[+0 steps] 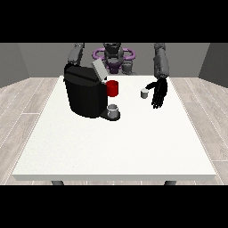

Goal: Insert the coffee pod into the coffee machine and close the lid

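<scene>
Front view: coffee pod (144, 93) just beside open-fingered robot hand (159, 94).

The tabletop (111, 142) is showing a smooth, matt white surface with a faint grain, like painted board or laminate. The coffee machine (84, 93), sitting toward the far left part of the tabletop, is looking like black plastic with a dull sheen; its raised lid (99, 70) is appearing as pale grey, metal-like and smooth. The red part (113, 88) at its front is looking like glossy plastic, and the cup (113, 110) under it is reading as matt grey. The coffee pod (144, 93), nearer the far right edge, is looking smooth and light grey. The hand at the view's right (159, 94) is appearing matt black. The floor (26, 107) is showing pale wood planks.
</scene>
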You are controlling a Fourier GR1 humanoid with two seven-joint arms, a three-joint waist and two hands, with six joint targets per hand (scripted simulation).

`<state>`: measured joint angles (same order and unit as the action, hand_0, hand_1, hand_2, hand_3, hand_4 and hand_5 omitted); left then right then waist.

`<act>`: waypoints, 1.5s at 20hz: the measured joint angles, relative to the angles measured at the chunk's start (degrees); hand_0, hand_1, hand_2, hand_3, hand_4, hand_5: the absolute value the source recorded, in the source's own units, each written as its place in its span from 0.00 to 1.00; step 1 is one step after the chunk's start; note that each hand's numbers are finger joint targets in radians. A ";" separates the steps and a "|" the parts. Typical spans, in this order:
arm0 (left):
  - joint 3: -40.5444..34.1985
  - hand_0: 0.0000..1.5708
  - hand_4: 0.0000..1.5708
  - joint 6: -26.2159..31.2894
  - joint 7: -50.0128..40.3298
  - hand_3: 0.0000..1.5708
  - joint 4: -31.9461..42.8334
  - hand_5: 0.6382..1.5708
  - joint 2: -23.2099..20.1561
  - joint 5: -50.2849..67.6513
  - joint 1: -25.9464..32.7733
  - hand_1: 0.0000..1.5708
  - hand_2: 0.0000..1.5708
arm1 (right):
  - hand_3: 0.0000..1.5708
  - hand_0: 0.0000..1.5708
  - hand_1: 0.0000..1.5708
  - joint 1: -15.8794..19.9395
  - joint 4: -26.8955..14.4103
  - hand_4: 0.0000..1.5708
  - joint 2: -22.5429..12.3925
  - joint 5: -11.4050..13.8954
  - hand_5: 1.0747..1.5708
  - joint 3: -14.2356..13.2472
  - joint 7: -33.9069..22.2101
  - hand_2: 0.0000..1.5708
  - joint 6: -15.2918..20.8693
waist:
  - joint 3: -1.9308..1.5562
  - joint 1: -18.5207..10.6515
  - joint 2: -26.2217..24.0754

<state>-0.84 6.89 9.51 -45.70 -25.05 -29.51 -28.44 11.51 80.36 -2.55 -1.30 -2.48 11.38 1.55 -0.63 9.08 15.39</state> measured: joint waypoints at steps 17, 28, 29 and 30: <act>1.50 0.80 0.00 -5.60 0.57 0.70 1.31 1.00 0.72 -7.22 -2.17 0.80 0.79 | 0.00 0.00 0.00 3.42 -6.70 0.21 0.26 -0.85 1.00 -2.44 0.90 0.00 1.37 | -0.28 -0.43 -1.00; 3.61 0.72 0.27 -4.88 -0.42 0.74 2.84 1.00 4.52 -10.33 -2.42 0.72 0.80 | 0.00 0.00 0.00 2.14 -9.87 0.26 -0.35 -1.08 1.00 -3.01 1.51 0.00 0.86 | 0.06 -0.54 -4.41; 3.32 0.85 0.39 -5.25 -0.01 0.84 3.38 1.00 4.48 -10.49 -2.76 0.85 0.89 | 0.00 0.00 0.00 2.58 -9.64 0.26 -0.59 -1.37 1.00 -3.07 1.03 0.00 0.52 | 0.06 -0.41 -4.25; 3.39 0.88 0.42 -6.22 0.44 0.86 3.34 1.00 4.73 -10.96 -2.69 0.88 0.91 | 0.00 0.00 0.00 2.75 -9.96 0.27 -1.07 -1.59 1.00 -3.51 1.16 0.00 0.29 | 0.03 -0.58 -4.14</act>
<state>2.55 0.67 9.94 -42.36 -20.32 -40.47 -31.13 14.26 70.40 -3.62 -2.89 -5.99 12.54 1.84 -0.60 8.50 11.25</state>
